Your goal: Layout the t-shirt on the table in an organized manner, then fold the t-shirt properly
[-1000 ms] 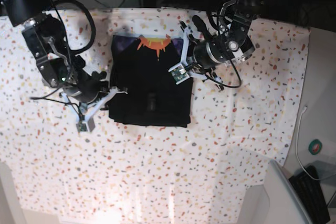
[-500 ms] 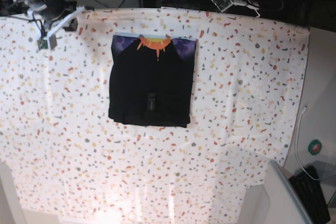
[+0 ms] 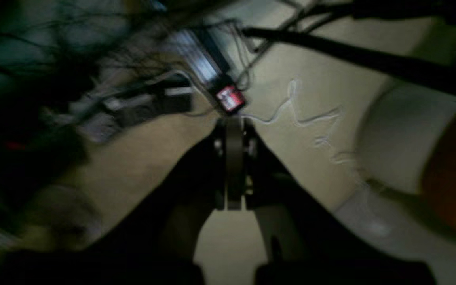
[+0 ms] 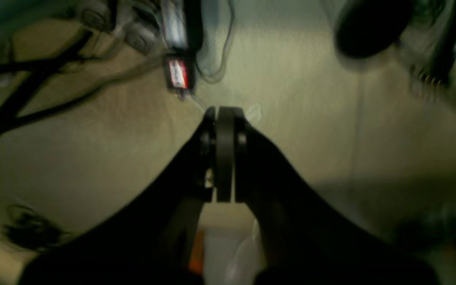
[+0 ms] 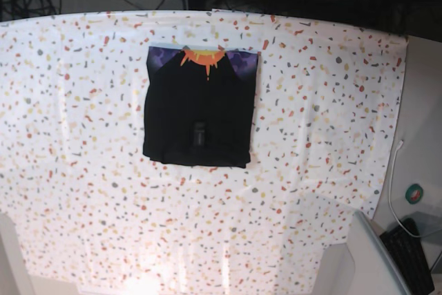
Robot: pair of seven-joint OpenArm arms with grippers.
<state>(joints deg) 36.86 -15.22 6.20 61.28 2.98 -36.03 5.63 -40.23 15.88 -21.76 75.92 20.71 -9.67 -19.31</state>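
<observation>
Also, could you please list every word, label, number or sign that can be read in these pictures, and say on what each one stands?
No text can be read.
Red and white label on a device, left wrist view: too blurred.
Red and white label, right wrist view: too blurred.
The t-shirt: print only, no letters.
Small patch on it: too small.

The folded black cloth t-shirt (image 5: 199,108) was solid black except along its far edge, where purple patches flanked an orange-yellow flame-like print. The white cloth-covered table (image 5: 331,101) carried small red, orange, yellow and grey terrazzo-like speckles across its whole surface, corner to corner.
</observation>
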